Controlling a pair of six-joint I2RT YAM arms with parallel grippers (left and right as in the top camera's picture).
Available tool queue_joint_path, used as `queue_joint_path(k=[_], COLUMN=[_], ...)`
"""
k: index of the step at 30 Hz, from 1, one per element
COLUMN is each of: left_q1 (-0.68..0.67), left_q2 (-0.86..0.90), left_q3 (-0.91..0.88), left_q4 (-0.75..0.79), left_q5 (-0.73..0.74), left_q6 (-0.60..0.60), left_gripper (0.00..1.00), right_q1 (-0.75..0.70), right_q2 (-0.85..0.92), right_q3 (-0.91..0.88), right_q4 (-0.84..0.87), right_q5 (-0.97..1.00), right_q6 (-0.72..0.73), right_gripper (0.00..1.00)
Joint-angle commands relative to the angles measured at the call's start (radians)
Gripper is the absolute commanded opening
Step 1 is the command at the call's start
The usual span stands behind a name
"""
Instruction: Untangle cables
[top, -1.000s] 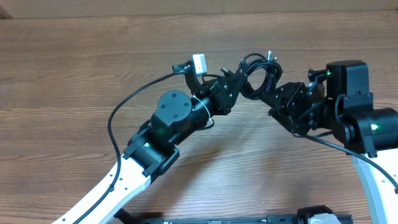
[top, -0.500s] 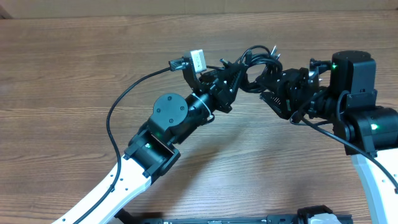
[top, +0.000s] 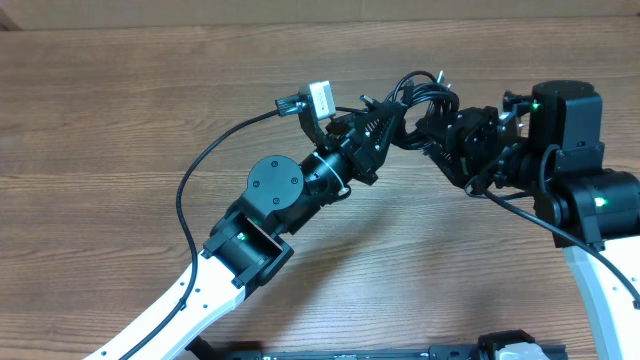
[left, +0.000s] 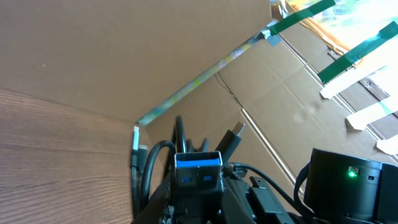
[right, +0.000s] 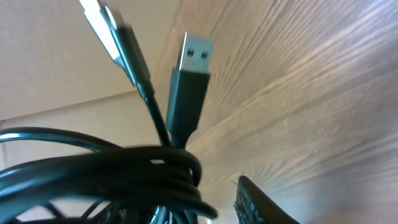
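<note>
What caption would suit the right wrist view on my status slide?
Close-up of bundled black cables, one silver-tipped USB plug standing up above the bundle, wooden table behind.

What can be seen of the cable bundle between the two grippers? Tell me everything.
The cables are thin, glossy black cords wound into one tight looped bundle. Plug ends stick out of it: a black USB plug with a silver tip, a blurred silver-tipped one beside it, and a blue-lined plug. The bundle seems raised off the wooden table, between the arms. The left gripper is shut on one side; the right gripper meets the other, its grip unclear.
</note>
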Motion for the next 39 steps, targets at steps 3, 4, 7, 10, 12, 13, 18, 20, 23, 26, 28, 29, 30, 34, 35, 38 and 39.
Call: queue_joint_path(k=[3,4,7,10,12,13,18,20,23,26,28,29,30,34,35,38,39], left_q1=[-0.006,-0.006,-0.006,-0.006,-0.006,-0.006,-0.006,-0.006,-0.004,-0.004,-0.004,-0.004,-0.004,-0.004,-0.004,-0.004,-0.003], left_q2=[-0.016,-0.016,-0.016,-0.016,-0.016,-0.016,-0.016,-0.016,-0.016,-0.016,-0.016,-0.016,-0.016,-0.016,-0.016,-0.016,-0.016], left_q3=[0.011,0.011,0.011,0.011,0.011,0.011,0.011,0.011,0.011,0.011,0.011,0.011,0.011,0.011,0.011,0.011,0.011], left_q4=[0.012,0.012,0.013,0.011,0.012,0.012,0.013,0.012,0.011,-0.01,-0.047,-0.074,-0.101,-0.208,-0.232,-0.276,-0.286], left_q5=[0.064,0.082,0.113,0.147,0.165,0.165,0.163,0.163,0.132,0.071,0.01,-0.026,-0.057,-0.167,-0.191,-0.234,-0.243], left_q6=[-0.005,0.0,-0.001,0.0,0.0,0.0,0.0,0.0,0.0,-0.002,-0.009,-0.016,-0.03,-0.1,-0.111,-0.118,-0.117], left_gripper=[0.04,0.04,0.04,0.04,0.04,0.04,0.04,0.04,0.04,0.04,0.04,0.04,0.05,0.04,0.04,0.04,0.04], right_q1=[-0.002,-0.002,-0.002,-0.002,-0.002,-0.002,-0.002,-0.002,-0.002,-0.002,-0.002,-0.002,-0.002,-0.002,-0.002,-0.002,-0.002], right_q2=[0.005,0.005,0.005,0.005,0.005,0.005,0.005,0.005,0.005,0.005,0.005,0.005,0.005,0.005,0.005,0.005,0.005], right_q3=[-0.002,-0.002,-0.002,-0.002,-0.002,-0.002,-0.002,-0.002,-0.002,-0.002,-0.002,-0.002,-0.002,-0.002,-0.002,-0.002,-0.002], right_q4=[0.076,0.106,0.146,0.154,0.15,0.147,0.136,0.132,0.118,0.101,0.087,0.081,0.075,0.062,0.062,0.066,0.07], right_q5=[0.133,0.132,0.132,0.133,0.133,0.133,0.133,0.133,0.132,0.132,0.132,0.131,0.129,0.091,0.08,0.048,0.03], right_q6=[-0.164,-0.219,-0.334,-0.461,-0.532,-0.549,-0.555,-0.555,-0.555,-0.555,-0.555,-0.555,-0.555,-0.556,-0.556,-0.557,-0.56], right_gripper=[0.41,0.41,0.42,0.47,0.47,0.47,0.19,0.05,0.04,0.04,0.04,0.04,0.04,0.04,0.04,0.04,0.04])
